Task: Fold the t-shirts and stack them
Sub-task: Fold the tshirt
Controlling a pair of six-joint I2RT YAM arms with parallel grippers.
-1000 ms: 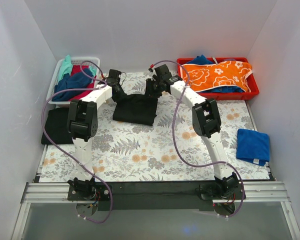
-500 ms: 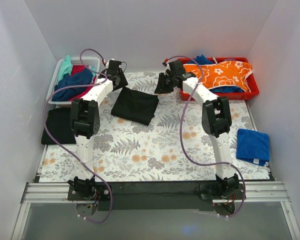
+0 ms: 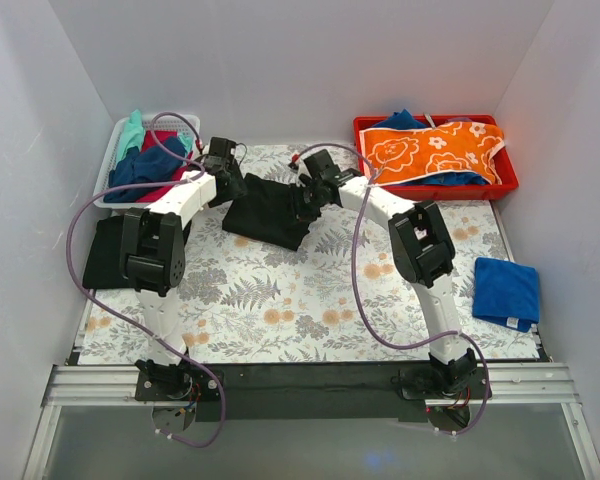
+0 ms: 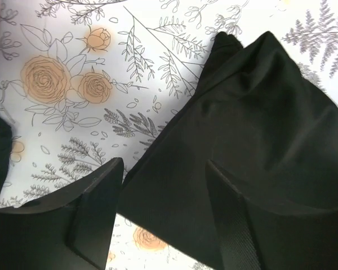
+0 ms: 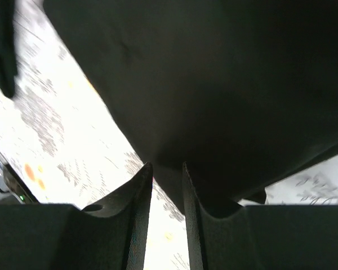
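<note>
Overhead overview, close wrist views sharing black t-shirt point(image 3: 272, 212)

Plain white walls point(image 3: 300, 60) on three sides. Counter point(image 3: 280, 310) surfaced in grey-and-orange fern print. Metal rail point(image 3: 310, 377) along near edge. Light even.

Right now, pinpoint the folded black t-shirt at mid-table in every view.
Top external: black t-shirt lies centre-rear on the floral covering.
Left wrist: black t-shirt fills the right half; floral covering upper left.
Right wrist: black t-shirt fills the top; floral covering at left.
Shared landmark: the floral covering.
</note>
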